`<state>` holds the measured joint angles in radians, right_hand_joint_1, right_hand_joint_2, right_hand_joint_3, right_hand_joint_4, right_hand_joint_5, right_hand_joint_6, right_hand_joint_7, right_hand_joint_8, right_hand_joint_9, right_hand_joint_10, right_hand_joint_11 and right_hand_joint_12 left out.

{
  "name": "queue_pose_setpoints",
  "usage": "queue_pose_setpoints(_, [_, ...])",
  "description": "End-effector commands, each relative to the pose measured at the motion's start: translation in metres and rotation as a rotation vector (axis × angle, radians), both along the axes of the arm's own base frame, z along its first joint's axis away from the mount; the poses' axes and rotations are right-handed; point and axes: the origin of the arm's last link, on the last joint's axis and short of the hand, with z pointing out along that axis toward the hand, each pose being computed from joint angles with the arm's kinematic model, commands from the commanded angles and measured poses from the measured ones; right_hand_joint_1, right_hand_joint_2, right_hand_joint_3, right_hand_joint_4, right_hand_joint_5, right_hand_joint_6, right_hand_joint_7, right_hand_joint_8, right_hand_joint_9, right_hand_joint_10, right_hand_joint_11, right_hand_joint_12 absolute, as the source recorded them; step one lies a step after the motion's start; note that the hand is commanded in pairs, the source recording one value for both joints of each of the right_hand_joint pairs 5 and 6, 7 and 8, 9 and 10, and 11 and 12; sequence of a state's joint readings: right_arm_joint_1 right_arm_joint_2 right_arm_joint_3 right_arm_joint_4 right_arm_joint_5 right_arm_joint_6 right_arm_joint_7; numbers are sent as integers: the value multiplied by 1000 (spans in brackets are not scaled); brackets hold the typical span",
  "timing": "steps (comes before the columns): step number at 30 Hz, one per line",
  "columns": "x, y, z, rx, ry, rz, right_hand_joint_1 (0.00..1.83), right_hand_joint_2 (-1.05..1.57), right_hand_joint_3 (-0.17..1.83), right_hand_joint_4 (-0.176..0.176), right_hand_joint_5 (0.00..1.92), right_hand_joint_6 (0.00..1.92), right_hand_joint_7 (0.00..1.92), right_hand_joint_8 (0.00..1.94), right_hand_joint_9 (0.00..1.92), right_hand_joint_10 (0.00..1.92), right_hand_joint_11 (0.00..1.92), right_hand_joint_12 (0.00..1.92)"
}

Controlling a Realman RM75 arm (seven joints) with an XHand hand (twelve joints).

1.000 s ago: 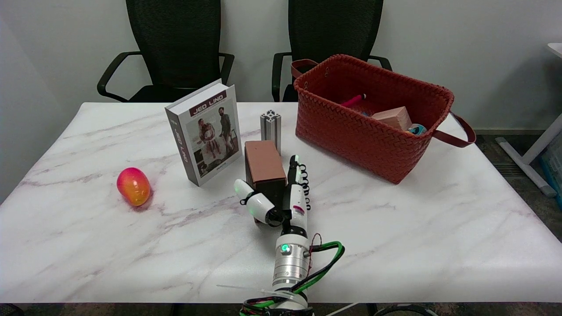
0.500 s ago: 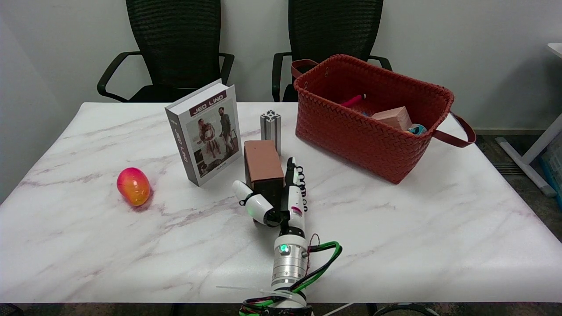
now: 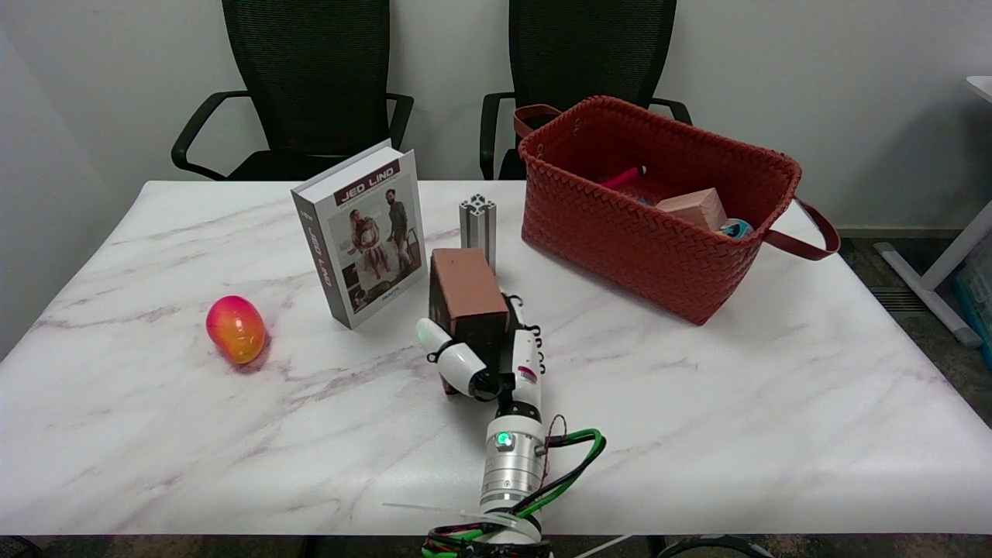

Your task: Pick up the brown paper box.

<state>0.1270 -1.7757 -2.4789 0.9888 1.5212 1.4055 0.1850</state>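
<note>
Brown paper box (image 3: 467, 298) is gripped by the right hand (image 3: 487, 358) near the middle of the marble counter (image 3: 697, 387), with the thumb set against its left side and the fingers (image 3: 525, 341) against its right. It is tilted slightly, and its lower end is hidden behind the hand. Just behind it stand a book (image 3: 363, 230) and a small aluminium profile (image 3: 478, 221); a red woven basket (image 3: 659, 225) sits to the right.
</note>
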Motion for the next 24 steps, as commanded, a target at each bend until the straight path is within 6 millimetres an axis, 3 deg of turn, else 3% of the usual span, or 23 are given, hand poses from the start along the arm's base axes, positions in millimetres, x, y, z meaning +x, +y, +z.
queue_pose_setpoints(1, [3, 5, 2, -53, 5, 14, 858, 1021, 41, 0, 1041, 1041, 707, 707, 630, 630, 512, 512])
queue_pose_setpoints(4, [4, 4, 2, -52, 6, 16, 858, 1053, 81, 0, 1327, 1327, 827, 827, 753, 753, 609, 609])
queue_pose_setpoints(6, [5, 4, 2, -52, 7, 19, 871, 1063, 94, 0, 1421, 1421, 881, 881, 803, 803, 652, 652])
queue_pose_setpoints(15, [13, -2, 2, -46, 23, 62, 877, 1072, 128, 0, 1421, 1421, 943, 943, 857, 857, 716, 716])
queue_pose_setpoints(24, [17, -5, 3, -46, 20, 78, 956, 1110, 9, 0, 1376, 1376, 1003, 1003, 872, 872, 891, 891])
